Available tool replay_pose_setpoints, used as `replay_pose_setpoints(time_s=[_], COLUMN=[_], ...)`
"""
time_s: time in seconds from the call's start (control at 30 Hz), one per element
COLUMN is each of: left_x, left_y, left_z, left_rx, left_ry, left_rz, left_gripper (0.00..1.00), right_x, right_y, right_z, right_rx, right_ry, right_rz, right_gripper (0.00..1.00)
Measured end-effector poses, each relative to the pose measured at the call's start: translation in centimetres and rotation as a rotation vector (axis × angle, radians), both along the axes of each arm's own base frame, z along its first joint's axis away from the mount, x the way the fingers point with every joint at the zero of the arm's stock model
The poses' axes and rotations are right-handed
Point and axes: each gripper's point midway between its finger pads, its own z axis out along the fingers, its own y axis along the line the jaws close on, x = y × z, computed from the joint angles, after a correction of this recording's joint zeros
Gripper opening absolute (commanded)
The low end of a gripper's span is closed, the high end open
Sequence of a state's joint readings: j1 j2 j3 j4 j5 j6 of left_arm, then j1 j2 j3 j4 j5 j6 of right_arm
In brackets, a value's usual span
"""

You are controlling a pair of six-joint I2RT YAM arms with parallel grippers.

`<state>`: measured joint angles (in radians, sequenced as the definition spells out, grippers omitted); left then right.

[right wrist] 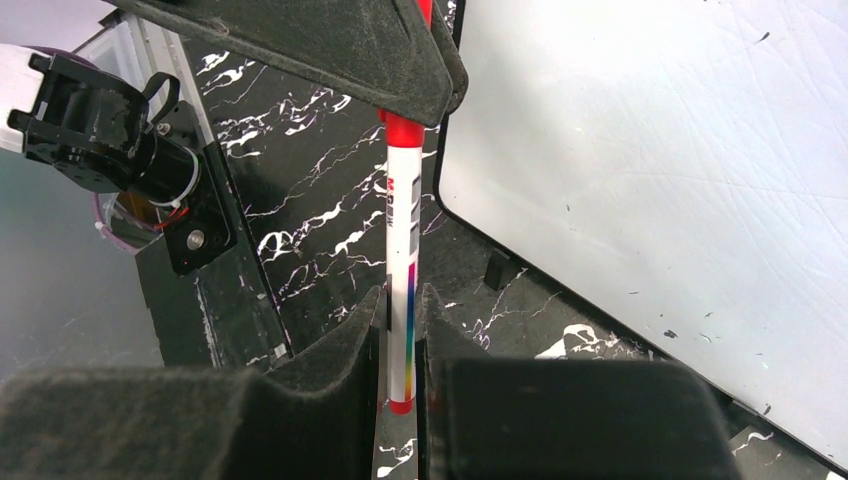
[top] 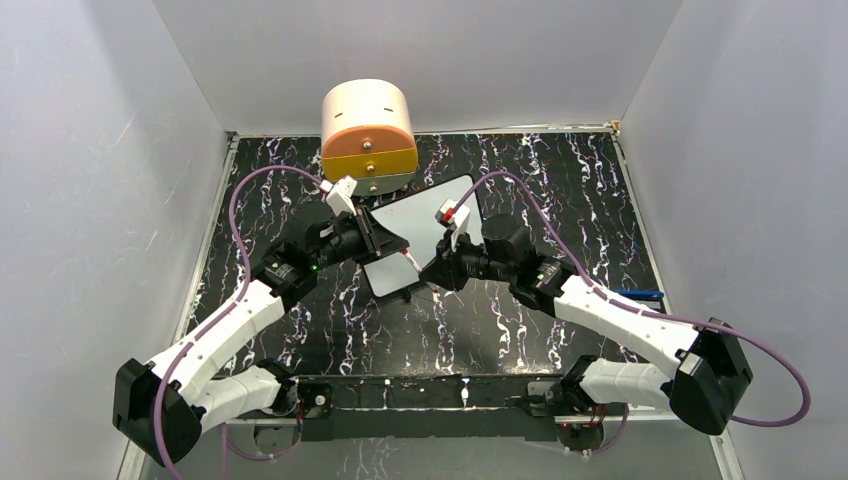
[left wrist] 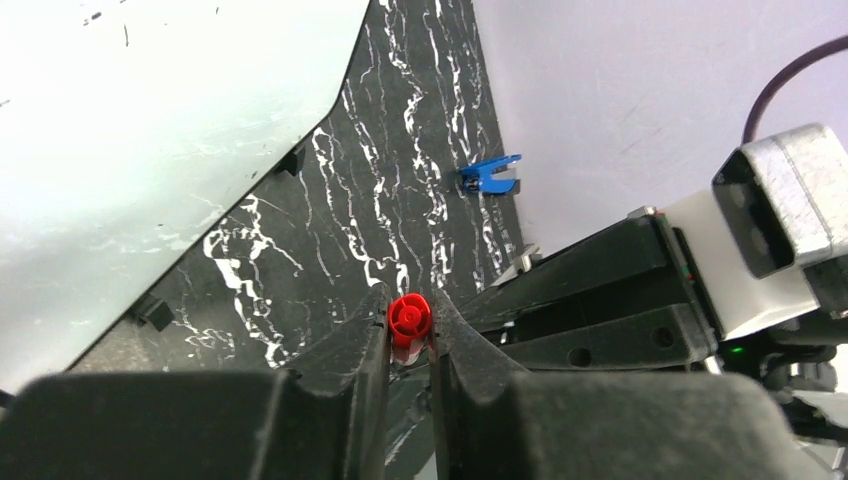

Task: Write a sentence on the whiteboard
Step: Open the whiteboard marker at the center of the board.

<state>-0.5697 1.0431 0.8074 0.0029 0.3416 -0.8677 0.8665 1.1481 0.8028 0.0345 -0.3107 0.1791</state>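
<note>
Right fingers [right wrist: 335,385] clamped on marker [right wrist: 402,260], left fingers [left wrist: 350,365] clamped on its red cap [left wrist: 410,318], label unreadable, whiteboard [right wrist: 650,150] alongside

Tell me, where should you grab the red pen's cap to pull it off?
Pinch the red cap across its round sides, coming end-on, opposite the marker body. The marker lies straight, clamped in the right fingers, so the left fingers, which pinch the cap, could probably pull straight along it.
</note>
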Motion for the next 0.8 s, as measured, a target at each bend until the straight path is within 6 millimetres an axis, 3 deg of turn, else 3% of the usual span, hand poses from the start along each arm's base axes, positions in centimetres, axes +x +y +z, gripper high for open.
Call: replay_pose_setpoints(time_s=[0.07, 0.13, 0.43, 0.53, 0.8], left_x=[0.1, 0.1, 0.0, 0.1, 0.3], left_y=[0.0, 0.0, 1.0, 1.4, 2.3], left_z=[-0.1, -0.2, -1.0, -0.9, -1.2], left_rx=[-0.001, -0.005, -0.061, -0.095, -0.225], left_ry=[0.001, 0.002, 0.035, 0.045, 0.093], left_rz=[0.005, 0.009, 0.104, 0.148, 0.258], left_gripper=[0.00, 0.00, 0.00, 0.00, 0.00], right_x=[0.0, 0.1, -0.2, -0.2, 0.2], right_y=[0.0, 0.0, -0.2, -0.5, -1.2], right_z=[0.0, -0.2, -0.3, 0.2, 0.8], right_rx=[0.003, 0.007, 0.100, 0.169, 0.349], right_ry=[-0.003, -0.004, 0.041, 0.054, 0.107], right_rz=[-0.001, -0.002, -0.063, -0.104, -0.212], right_gripper=[0.00, 0.11, 0.80, 0.87, 0.89])
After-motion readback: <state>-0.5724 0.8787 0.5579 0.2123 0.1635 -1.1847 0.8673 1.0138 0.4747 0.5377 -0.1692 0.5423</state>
